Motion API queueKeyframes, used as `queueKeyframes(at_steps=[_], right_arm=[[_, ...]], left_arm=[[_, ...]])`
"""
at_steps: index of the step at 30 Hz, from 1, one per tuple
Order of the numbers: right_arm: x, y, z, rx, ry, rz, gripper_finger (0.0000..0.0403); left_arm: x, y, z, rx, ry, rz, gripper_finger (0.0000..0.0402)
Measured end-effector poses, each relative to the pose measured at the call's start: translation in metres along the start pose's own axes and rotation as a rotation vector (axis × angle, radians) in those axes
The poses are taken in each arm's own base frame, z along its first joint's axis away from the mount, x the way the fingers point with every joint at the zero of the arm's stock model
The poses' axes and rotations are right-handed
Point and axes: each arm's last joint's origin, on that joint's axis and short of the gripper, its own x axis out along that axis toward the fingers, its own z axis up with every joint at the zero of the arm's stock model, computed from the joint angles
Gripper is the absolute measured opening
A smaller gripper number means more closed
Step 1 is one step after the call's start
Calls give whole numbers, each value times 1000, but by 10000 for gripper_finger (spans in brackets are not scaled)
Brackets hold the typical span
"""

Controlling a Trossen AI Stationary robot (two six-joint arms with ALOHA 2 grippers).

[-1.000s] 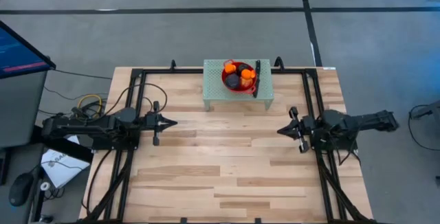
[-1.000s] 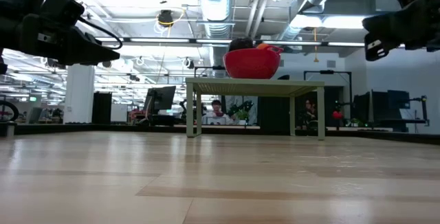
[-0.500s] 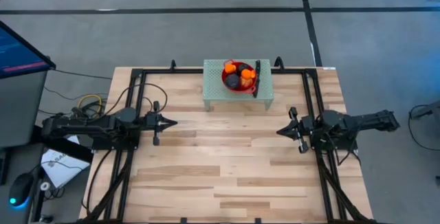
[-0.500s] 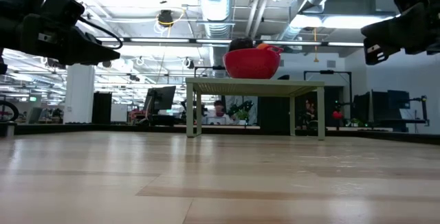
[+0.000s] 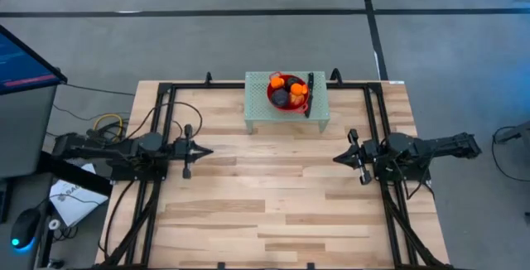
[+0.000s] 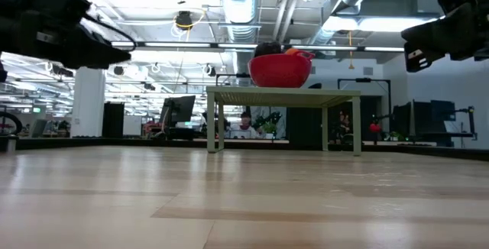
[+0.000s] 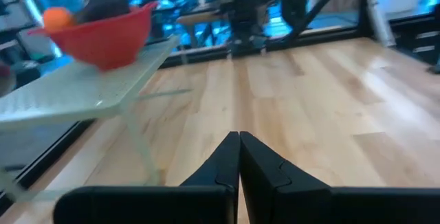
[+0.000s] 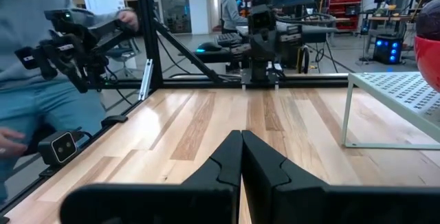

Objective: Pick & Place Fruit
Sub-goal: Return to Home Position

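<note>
The fruit lies heaped in a red bowl (image 5: 287, 94) that stands on a small pale green perforated stand (image 5: 258, 108) at the table's far edge. Orange fruits (image 5: 276, 80) and dark fruits (image 5: 281, 97) show over the rim. The left wrist view shows the bowl (image 7: 106, 37) with an orange fruit (image 7: 56, 18) and a dark one (image 7: 103, 1). My left gripper (image 5: 207, 148) (image 7: 239, 138) hovers shut over the table's left half, short of the stand. My right gripper (image 5: 335, 158) (image 8: 241, 136) hovers shut over the right half.
A black bar (image 5: 310, 94) lies on the stand beside the bowl's right side. Black frame rails (image 5: 166, 121) run along the table's left, right and far edges. The stand's legs (image 6: 216, 123) rest on the wood. A person (image 8: 34, 80) stands beyond the table's left side.
My left arm has shifted: its wrist has risen a little in the low view and its rear links look more stretched out from above, while the fingertip stays nearly in place. The bowl and the fruit have not moved.
</note>
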Motion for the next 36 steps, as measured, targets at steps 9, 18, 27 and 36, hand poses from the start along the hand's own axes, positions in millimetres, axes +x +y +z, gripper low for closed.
queueKeyframes(at_steps=[9, 18, 27, 36], right_arm=[[0, 0, 0, 0, 0, 0, 1], [0, 0, 0, 0, 0, 0, 1], [0, 0, 0, 0, 1, 0, 1], [0, 0, 0, 0, 1, 0, 1]], left_arm=[[-9, -35, 8, 38, -71, -254, 4], [-10, -26, 14, 390, -175, -145, 4], [-18, 1, 23, 248, -257, 141, 4], [-15, 6, 12, -156, -171, 47, 4]])
